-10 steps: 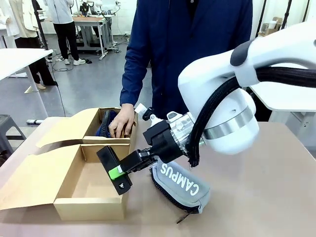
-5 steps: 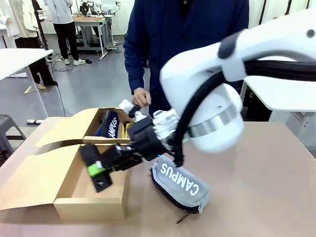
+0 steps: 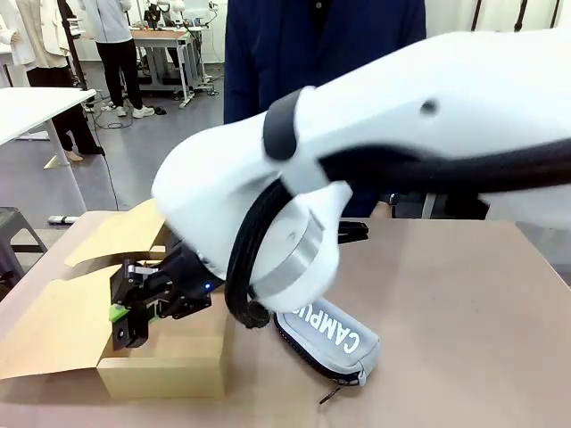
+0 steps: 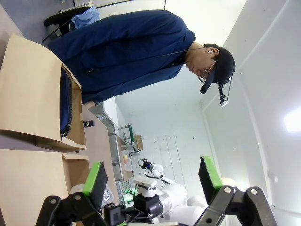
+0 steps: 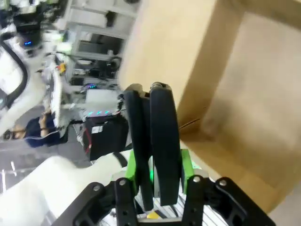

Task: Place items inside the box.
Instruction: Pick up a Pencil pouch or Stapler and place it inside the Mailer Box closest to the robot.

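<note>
My right gripper (image 3: 126,312) reaches across from the right and is shut on a black stapler (image 3: 136,333) over the near compartment of the open cardboard box (image 3: 161,367). The right wrist view shows the stapler (image 5: 162,136) upright between the green pads (image 5: 187,165), with the box floor (image 5: 244,89) beyond. A grey "CAMPUS" pencil case (image 3: 337,343) lies on the table right of the box. In the left wrist view a navy pencil case (image 4: 65,107) lies in a compartment of the box (image 4: 28,89). My left gripper (image 4: 153,179) is open, holding nothing.
A person in a navy jacket (image 3: 312,45) stands at the far side of the table. The box's flaps (image 3: 53,325) lie spread to the left. My right arm's white body (image 3: 401,143) covers much of the table's middle. Bare tabletop (image 3: 464,312) lies right of the pencil case.
My right arm has swung left, carrying the stapler from over the right edge of the box's near compartment to further left over it. The person's hand has left the far compartment and pulled back.
</note>
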Motion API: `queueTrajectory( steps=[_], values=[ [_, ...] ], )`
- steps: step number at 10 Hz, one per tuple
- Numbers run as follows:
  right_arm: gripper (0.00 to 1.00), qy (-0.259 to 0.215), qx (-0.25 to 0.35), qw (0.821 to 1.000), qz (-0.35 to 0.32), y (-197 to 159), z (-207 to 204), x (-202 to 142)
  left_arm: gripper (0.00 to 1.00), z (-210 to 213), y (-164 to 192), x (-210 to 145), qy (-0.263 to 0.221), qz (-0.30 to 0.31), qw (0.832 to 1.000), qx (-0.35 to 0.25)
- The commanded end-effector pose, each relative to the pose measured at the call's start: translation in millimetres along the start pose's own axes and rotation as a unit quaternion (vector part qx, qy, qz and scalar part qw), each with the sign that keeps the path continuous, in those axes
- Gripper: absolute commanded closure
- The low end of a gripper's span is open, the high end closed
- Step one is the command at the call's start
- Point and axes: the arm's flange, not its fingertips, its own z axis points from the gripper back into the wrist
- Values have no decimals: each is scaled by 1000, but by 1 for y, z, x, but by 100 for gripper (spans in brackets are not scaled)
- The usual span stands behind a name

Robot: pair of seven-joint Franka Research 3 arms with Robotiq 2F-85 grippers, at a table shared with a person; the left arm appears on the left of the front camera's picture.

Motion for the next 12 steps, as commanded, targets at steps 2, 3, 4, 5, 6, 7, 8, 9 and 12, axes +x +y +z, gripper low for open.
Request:
queueTrajectory(
  steps=[2, 3, 4, 5, 6, 7, 8, 9, 12],
  values=[
    [58, 4, -79, 996, -48, 22, -12, 42, 0, 0, -1, -2, 2, -12, 1000, -6],
    [58, 4, -101, 993, -53, 18, -12, 50, 0, 0, -1, -2, 2, -12, 1000, -6],
    [58, 6, -125, 990, -62, 14, -12, 56, 0, 0, -1, -2, 2, -12, 1000, -6],
    [58, 15, -141, 987, -71, 11, -14, 60, 0, 0, -1, -2, 2, -12, 1000, -6],
    [58, 16, -162, 983, -81, 8, -17, 63, 0, 0, -1, -2, 2, -12, 1000, -6],
    [58, 5, -173, 981, -90, 6, -17, 64, 0, 0, -1, -2, 2, -12, 1000, -6],
    [58, -15, -189, 976, -104, 5, -14, 63, 0, 0, -1, -2, 2, -12, 1000, -6],
    [58, -17, -198, 974, -107, 4, -14, 62, 0, 0, -1, -2, 2, -12, 1000, -6],
    [33, -22, -217, 969, -114, 2, -10, 62, 0, 0, -1, -2, 2, -12, 1000, -6]
  ],
)
